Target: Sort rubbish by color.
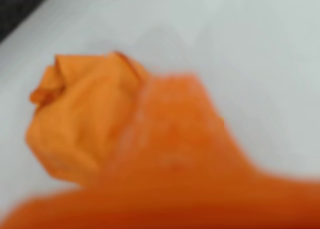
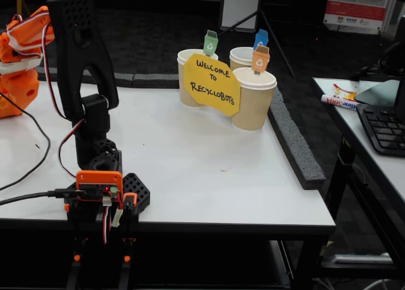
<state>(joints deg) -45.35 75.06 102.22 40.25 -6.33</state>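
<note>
We should carry the orange wad [image 1: 75, 124] steadily toward the cup with the orange tag [image 2: 260, 58] — no jerks, release only above its mouth. In the wrist view the wad sits against an orange finger [image 1: 180, 154] over the white table [image 2: 190, 163]; jaw opening — we cannot tell, the view is blurred

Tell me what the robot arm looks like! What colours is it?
In the fixed view the robot arm is mostly black plastic with blocky links and a dotted panel on top. Its base, clamped at the table edge, has an orange cover. Red, black and white wires run along it. The wrist view is blurry and shows an orange gripper finger.
</note>
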